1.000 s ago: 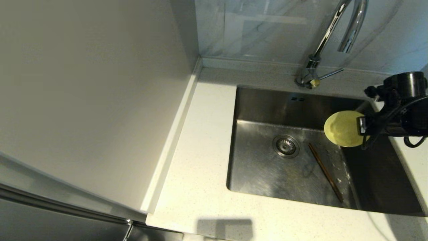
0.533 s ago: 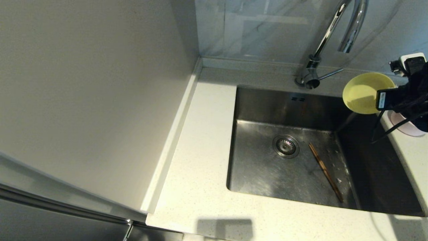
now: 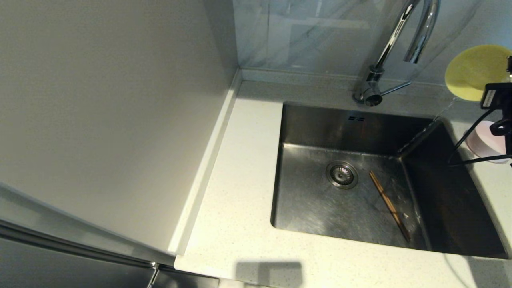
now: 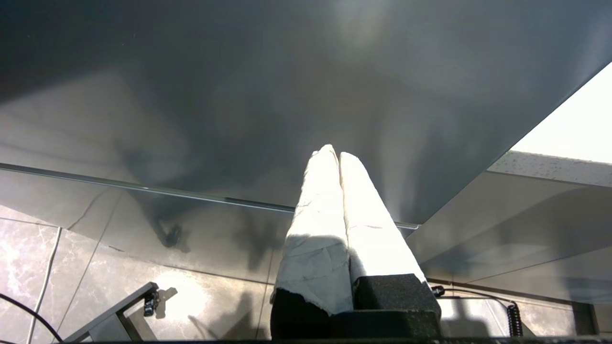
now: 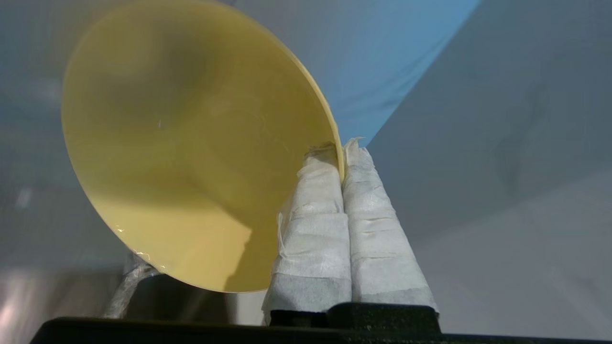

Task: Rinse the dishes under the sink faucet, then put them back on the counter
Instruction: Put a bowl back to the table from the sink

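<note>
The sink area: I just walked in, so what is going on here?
The right gripper has its jaws shut on the rim of the yellow-green bowl, holding it up beside the faucet, over the counter. The chopsticks lie in the sink; a pink bowl sits on the counter. The left gripper is parked, shut.

Yellow-green bowl [image 3: 474,72] held aloft, chopsticks [image 3: 389,205] in sink [image 3: 316,208].

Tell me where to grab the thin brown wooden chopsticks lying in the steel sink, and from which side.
Probably from straight above, jaws across the pair. The thin brown wooden chopsticks lie flat and side by side on the floor of the steel sink, running diagonally from beside the round drain toward the near right corner. Grip near the drain end, farther from the basin walls.
</note>
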### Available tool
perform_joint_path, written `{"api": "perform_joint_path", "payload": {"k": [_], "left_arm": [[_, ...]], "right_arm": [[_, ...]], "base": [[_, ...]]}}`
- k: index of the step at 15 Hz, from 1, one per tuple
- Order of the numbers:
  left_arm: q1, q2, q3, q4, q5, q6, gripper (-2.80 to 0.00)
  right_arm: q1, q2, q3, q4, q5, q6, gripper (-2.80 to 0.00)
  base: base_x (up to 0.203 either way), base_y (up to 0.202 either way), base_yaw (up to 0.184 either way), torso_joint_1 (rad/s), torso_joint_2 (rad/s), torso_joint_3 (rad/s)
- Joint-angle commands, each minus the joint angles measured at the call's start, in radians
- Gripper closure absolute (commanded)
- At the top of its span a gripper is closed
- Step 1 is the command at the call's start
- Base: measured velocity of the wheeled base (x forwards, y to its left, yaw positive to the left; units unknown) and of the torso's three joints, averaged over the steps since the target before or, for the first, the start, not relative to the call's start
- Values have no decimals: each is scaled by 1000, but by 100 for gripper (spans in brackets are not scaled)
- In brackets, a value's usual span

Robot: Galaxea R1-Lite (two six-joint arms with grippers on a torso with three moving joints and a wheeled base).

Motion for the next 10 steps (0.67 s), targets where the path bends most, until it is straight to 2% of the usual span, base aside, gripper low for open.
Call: {"api": "perform_joint_path", "payload": {"k": [1, 6, 8, 10], "left_arm": [[0, -3, 0, 0, 1, -1, 0], [0, -3, 0, 0, 1, -1, 0], [0, -3, 0, 0, 1, -1, 0], [0, -3, 0, 0, 1, -1, 0]], "right_arm": [[-5, 16, 29, -89, -2, -3, 0], [-5, 17, 77, -126, 1, -4, 0], [-5, 21, 54, -126, 0, -6, 0], [-5, 23, -41, -126, -2, -10, 0]], "base": [[0, 0, 0, 0, 0, 0], [0, 0, 0, 0, 0, 0], [0, 0, 0, 0, 0, 0], [0, 0, 0, 0, 0, 0]]}}
